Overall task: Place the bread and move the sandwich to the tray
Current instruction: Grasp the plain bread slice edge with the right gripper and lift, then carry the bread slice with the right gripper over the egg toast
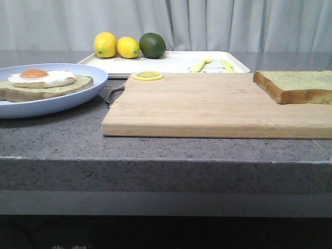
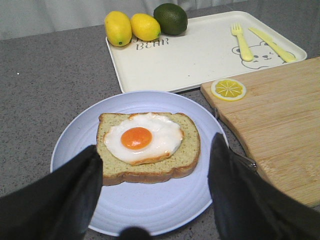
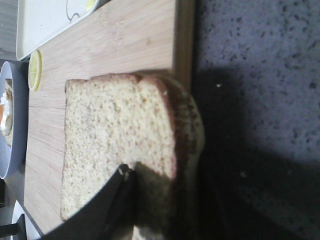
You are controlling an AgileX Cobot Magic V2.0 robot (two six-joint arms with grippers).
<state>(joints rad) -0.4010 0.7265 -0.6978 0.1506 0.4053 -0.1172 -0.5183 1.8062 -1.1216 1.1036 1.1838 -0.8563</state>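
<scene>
The bread (image 1: 301, 83) lies on the right end of the wooden cutting board (image 1: 207, 104), its crust edge at the board's side edge (image 3: 182, 50). In the right wrist view my right gripper (image 3: 165, 185) is shut on the bread (image 3: 115, 125): one finger (image 3: 107, 200) lies on its pale face, and the other is lost in shadow by the crust. A flat slice with a fried egg (image 2: 150, 145) sits open-faced on the pale blue plate (image 2: 150, 210). My left gripper (image 2: 156, 145) hangs open and empty above it. The white tray (image 1: 171, 62) stands behind the board. Neither gripper shows in the front view.
Two lemons (image 1: 116, 45) and an avocado (image 1: 152, 45) stand at the tray's back left corner. A yellow fork (image 2: 242, 42) and knife (image 2: 272, 44) lie on the tray's right side. A lemon slice (image 1: 147, 75) rests on the board's far left corner. The counter's front edge is close.
</scene>
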